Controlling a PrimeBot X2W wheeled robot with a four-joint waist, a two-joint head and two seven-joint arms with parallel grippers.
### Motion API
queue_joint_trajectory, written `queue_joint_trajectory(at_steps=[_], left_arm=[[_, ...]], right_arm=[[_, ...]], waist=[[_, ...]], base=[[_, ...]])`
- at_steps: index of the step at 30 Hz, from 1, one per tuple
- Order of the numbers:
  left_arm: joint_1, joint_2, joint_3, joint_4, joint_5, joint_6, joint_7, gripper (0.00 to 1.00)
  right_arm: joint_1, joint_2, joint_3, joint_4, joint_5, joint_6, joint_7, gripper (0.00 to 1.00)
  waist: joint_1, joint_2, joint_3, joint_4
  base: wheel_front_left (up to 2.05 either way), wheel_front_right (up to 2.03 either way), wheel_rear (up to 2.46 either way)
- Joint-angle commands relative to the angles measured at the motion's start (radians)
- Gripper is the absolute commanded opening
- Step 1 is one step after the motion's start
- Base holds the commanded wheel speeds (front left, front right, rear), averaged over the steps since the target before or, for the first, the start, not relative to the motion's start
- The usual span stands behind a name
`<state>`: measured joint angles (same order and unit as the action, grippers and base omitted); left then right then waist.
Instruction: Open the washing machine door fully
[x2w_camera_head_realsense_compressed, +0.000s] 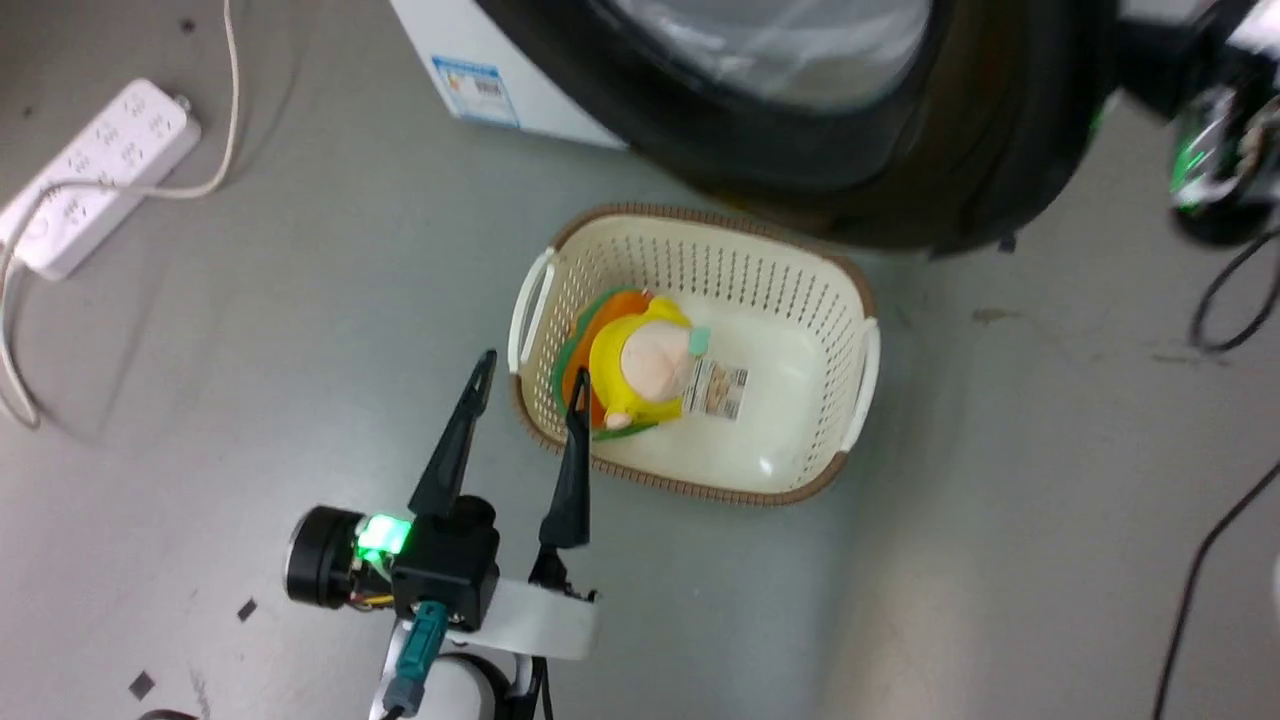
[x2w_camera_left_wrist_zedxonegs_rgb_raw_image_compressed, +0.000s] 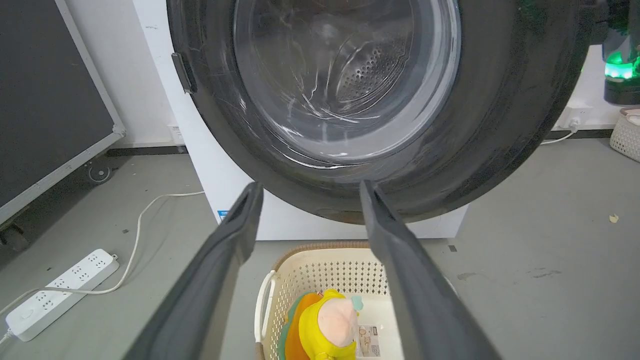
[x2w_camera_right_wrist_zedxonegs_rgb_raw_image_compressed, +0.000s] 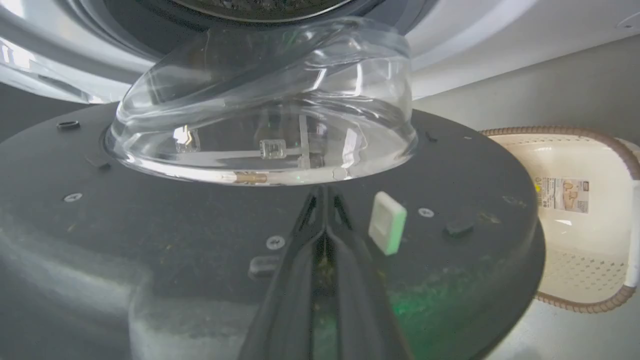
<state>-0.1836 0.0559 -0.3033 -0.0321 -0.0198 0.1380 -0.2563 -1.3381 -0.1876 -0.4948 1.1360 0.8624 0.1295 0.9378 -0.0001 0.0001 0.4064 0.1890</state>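
Observation:
The washing machine door (x2w_camera_head_realsense_compressed: 900, 190), round and glossy black, stands swung out from the white washing machine (x2w_camera_head_realsense_compressed: 520, 90) with its blue sticker. In the left wrist view the door (x2w_camera_left_wrist_zedxonegs_rgb_raw_image_compressed: 505, 110) faces me, and the drum shows through its glass (x2w_camera_left_wrist_zedxonegs_rgb_raw_image_compressed: 345, 75). The right wrist view shows the door's inner face (x2w_camera_right_wrist_zedxonegs_rgb_raw_image_compressed: 150, 220) and its clear bowl (x2w_camera_right_wrist_zedxonegs_rgb_raw_image_compressed: 260, 100). My right gripper (x2w_camera_right_wrist_zedxonegs_rgb_raw_image_compressed: 323, 197) is shut with nothing in it, its tips against that face just below the bowl. At the door's right edge the right gripper (x2w_camera_head_realsense_compressed: 1215, 150) looks blurred. My left gripper (x2w_camera_head_realsense_compressed: 532, 378) hangs open over the floor, below the door (x2w_camera_left_wrist_zedxonegs_rgb_raw_image_compressed: 310, 189).
A cream basket (x2w_camera_head_realsense_compressed: 800, 290) holding a yellow plush toy (x2w_camera_head_realsense_compressed: 640, 365) sits on the floor under the door. A white power strip (x2w_camera_head_realsense_compressed: 95, 170) and its cord lie at the left. Black cables (x2w_camera_head_realsense_compressed: 1215, 310) trail at the right. A dark panel on wheels (x2w_camera_left_wrist_zedxonegs_rgb_raw_image_compressed: 45, 100) stands left of the machine.

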Motion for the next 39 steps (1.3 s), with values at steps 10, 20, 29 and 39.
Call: queue_joint_trajectory(at_steps=[10, 20, 29, 39], left_arm=[[0.082, 0.006, 0.002, 0.026, -0.019, -0.020, -0.006, 1.00], [0.117, 0.003, 0.020, 0.047, -0.043, -0.059, -0.006, 1.00], [0.121, 0.000, 0.036, 0.060, -0.055, -0.083, -0.006, 1.00], [0.148, 0.001, 0.105, 0.110, -0.109, -0.138, -0.006, 1.00]], right_arm=[[0.353, 0.133, 0.038, -0.274, 0.120, 0.001, 0.138, 0.00], [0.537, 0.137, 0.323, -0.351, 0.403, 0.001, 0.118, 0.00], [0.616, 0.137, 0.627, -0.387, 0.638, 0.001, 0.023, 0.00], [0.689, 0.090, 0.693, -0.528, 0.600, 0.001, -0.243, 1.00]], waist=[[0.0001, -0.0001, -0.181, -0.027], [0.0001, -0.0001, -0.220, -0.010], [0.0001, -0.0001, -0.219, 0.011], [0.0001, -0.0001, -0.290, -0.009]], base=[[0.00, 0.00, 0.00], [0.00, 0.00, 0.00], [0.00, 0.00, 0.00], [0.00, 0.00, 0.00]])
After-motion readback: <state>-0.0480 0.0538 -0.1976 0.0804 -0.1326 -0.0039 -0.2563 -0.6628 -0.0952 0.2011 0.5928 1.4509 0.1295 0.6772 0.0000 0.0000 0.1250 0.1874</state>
